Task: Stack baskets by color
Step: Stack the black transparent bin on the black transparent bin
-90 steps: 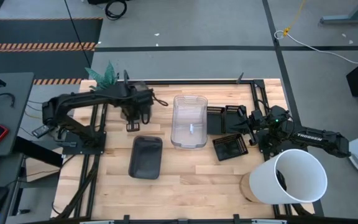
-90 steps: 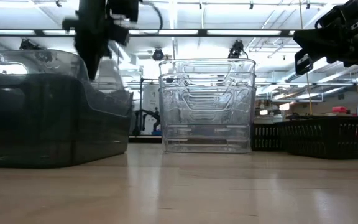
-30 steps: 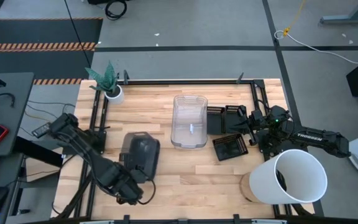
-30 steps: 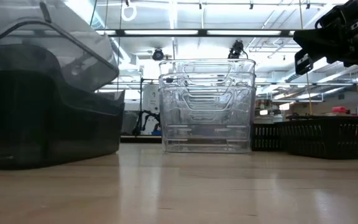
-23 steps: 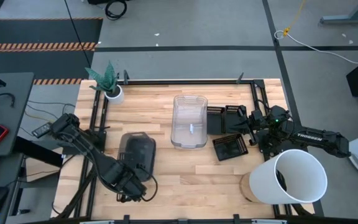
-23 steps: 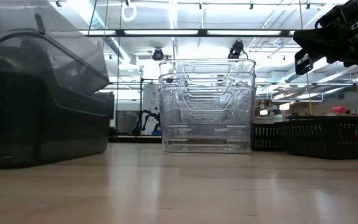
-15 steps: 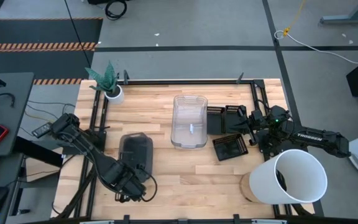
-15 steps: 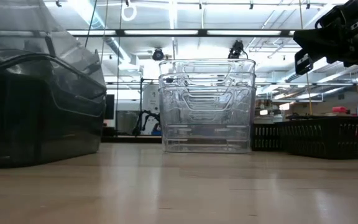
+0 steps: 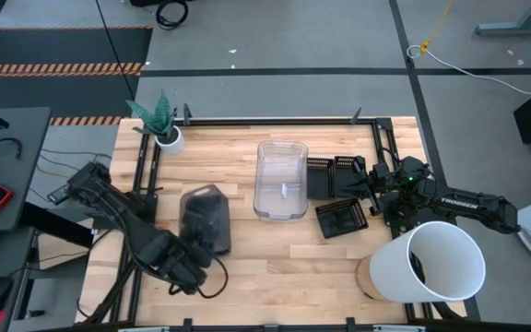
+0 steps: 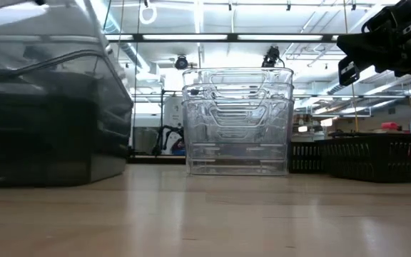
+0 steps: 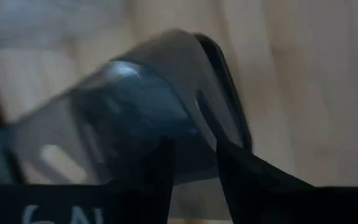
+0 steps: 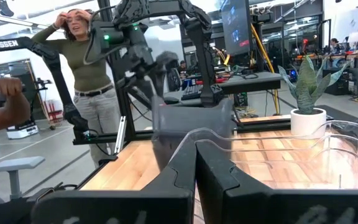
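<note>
Two smoky dark grey baskets (image 9: 206, 219) sit nested on the table's left half, large at the left of the low view (image 10: 48, 121). My left gripper (image 9: 201, 249) is at their near end, pointing steeply down and open, its fingers (image 11: 161, 171) on either side of the upper basket's end wall (image 11: 194, 134). A stack of clear baskets (image 9: 280, 178) stands mid-table. The black slotted baskets (image 9: 330, 177) lie to its right, one (image 9: 342, 218) set askew. My right gripper (image 12: 196, 168) hovers shut over them (image 9: 362, 184), holding nothing. My left gripper's open fingers straddle the near end wall (image 11: 194, 134) of the upper smoky basket, coming steeply from above. Whether either finger touches the wall, I cannot tell. The basket rests in the lower one.
A big white bucket (image 9: 441, 261) lies at the near right corner. A small potted plant (image 9: 164, 134) stands at the far left corner. Bare wood lies between the smoky and clear stacks. A person (image 12: 86, 62) stands beyond the table's left side.
The upper smoky basket, tipped with one end high a second ago, still sticks up high above the lower one, and the pair has slid a little toward the table's left edge. My left gripper has risen slightly and rolled at the baskets' near end.
</note>
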### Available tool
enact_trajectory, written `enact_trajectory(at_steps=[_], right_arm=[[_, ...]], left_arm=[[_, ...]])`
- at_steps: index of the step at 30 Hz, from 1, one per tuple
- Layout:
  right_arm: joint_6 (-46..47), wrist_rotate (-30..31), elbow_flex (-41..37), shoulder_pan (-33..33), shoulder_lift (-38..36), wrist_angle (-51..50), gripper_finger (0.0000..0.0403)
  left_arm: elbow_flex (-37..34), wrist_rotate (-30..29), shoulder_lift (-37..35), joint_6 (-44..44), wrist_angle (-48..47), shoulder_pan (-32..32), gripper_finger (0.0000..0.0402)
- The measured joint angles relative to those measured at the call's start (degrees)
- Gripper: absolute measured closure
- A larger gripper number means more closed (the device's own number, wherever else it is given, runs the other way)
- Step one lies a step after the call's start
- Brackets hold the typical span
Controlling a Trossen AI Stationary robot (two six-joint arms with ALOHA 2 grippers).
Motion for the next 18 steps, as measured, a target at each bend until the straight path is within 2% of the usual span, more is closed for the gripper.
enact_trajectory(at_steps=[3,9,13,18], right_arm=[[0.02,-0.02,-0.02,0.00,0.00,0.01,0.0389],[0.02,-0.02,-0.02,0.00,0.00,0.02,0.0389],[0.02,-0.02,-0.02,0.00,0.00,0.02,0.0389],[0.02,0.00,-0.02,0.00,0.00,0.02,0.0389]], left_arm=[[0.00,-2.67,-2.04,-0.08,0.15,-0.83,0.0285],[0.00,-1.33,-2.83,-4.44,0.05,-0.98,0.0296],[-1.50,-0.45,-2.84,-7.36,3.39,-1.25,0.0300],[-6.00,-0.55,-2.83,-10.25,5.54,-2.68,0.0276]])
